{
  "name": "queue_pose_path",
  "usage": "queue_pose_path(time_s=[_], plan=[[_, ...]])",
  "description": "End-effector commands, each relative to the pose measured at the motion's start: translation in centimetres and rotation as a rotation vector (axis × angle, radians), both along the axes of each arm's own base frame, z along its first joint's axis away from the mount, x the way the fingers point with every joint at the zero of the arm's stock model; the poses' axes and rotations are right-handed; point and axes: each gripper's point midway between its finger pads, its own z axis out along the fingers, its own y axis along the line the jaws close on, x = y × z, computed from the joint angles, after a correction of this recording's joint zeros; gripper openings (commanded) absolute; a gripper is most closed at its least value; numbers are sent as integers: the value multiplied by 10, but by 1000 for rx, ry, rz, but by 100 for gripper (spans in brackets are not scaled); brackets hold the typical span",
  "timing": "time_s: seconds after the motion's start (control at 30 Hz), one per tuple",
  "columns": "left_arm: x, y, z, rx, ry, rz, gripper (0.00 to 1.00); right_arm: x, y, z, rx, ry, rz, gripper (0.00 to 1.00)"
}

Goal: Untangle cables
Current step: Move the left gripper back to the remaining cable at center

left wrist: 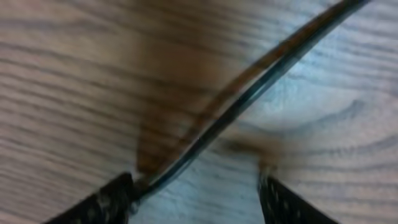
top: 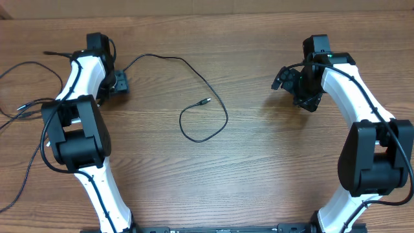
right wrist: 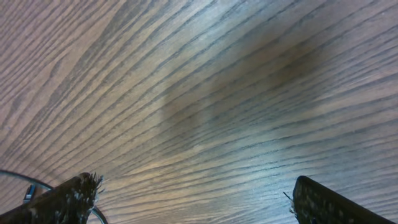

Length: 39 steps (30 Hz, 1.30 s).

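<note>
My left pincer (left wrist: 196,183) is hanging released, the cable (left wrist: 249,94) seemingly touching it. My right pincer (right wrist: 193,183) is gaping released too.

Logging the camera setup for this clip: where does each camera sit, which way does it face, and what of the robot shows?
Overhead: above the table, looking straight down; left arm, right arm and a looped cable show.
Left wrist: close over the wood, facing down; left gripper, cable beside one finger.
Right wrist: close over wood; right gripper, open.
Shared: overhead and left wrist show that cable.
</note>
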Motion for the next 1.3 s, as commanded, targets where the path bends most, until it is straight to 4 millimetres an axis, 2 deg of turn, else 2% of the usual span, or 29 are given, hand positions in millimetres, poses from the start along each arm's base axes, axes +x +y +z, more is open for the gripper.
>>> queue_pose_path(time_s=[0.0, 0.03, 0.1, 0.13, 0.37, 0.47, 0.63, 0.97, 1.1, 1.2, 1.27], plan=[[-6, -3, -17, -41, 44, -28, 64, 3, -1, 2, -5, -11, 0, 100], [-6, -10, -18, -83, 41, -35, 63, 3, -1, 2, -6, -11, 0, 100], [-5, -27, -18, -176, 32, -49, 46, 3, -1, 2, -5, -11, 0, 100], [-5, -36, -18, -230, 30, -56, 43, 3, -1, 2, -5, -11, 0, 100], [-30, -101, -7, -544, 117, -59, 45, 3, -1, 2, -6, -11, 1, 100], [-42, -124, -3, -607, 172, -66, 46, 3, -1, 2, -6, -11, 0, 100], [-53, -155, -2, -604, 231, -126, 47, 3, -1, 2, -5, -11, 0, 100], [-57, -226, -6, -540, 229, -322, 53, 3, -1, 2, -5, -11, 0, 100], [-61, -234, -8, -466, 243, -364, 52, 3, -1, 2, -5, -11, 0, 100], [-60, -231, 3, -437, 256, -350, 55, 3, -1, 2, -5, -11, 0, 100], [-54, -232, 18, -434, 240, -351, 61, 3, -1, 2, -5, -11, 0, 100]])
